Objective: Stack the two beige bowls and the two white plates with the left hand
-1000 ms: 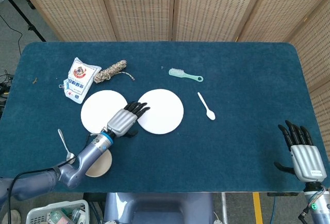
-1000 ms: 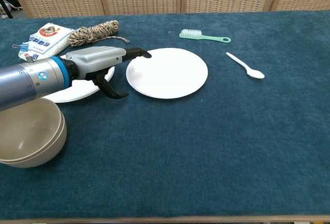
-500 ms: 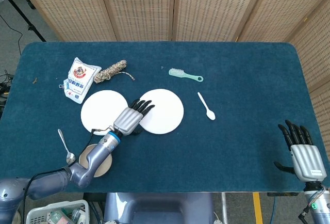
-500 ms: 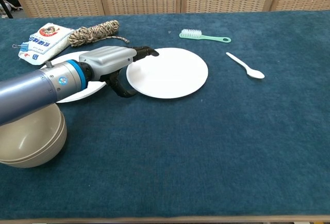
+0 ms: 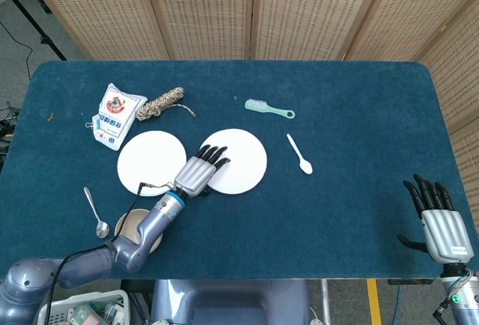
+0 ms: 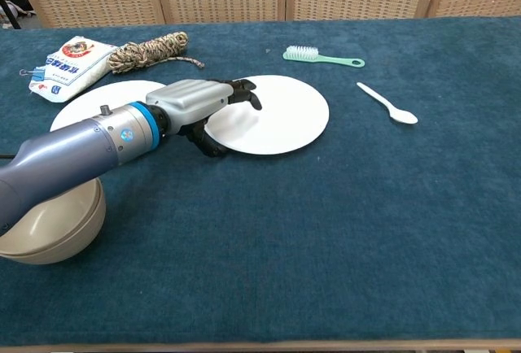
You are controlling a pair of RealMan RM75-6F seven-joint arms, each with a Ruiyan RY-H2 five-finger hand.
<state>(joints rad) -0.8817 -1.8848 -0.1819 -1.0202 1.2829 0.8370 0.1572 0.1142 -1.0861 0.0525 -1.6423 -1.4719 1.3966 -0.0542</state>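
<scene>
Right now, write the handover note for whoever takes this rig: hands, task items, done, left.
Left hand: fingers spread over the near-left rim of the right white plate, thumb low at its edge; plate not lifted.
Right hand: open, idle at the table's right edge.
Left white plate: lies flat beside the other, apart.
Beige bowls: already nested, front left.
Left: stack one plate on the other.

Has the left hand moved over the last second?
Yes. The left hand has shifted rightward, from the gap between the plates onto the left edge of the right white plate.
</scene>
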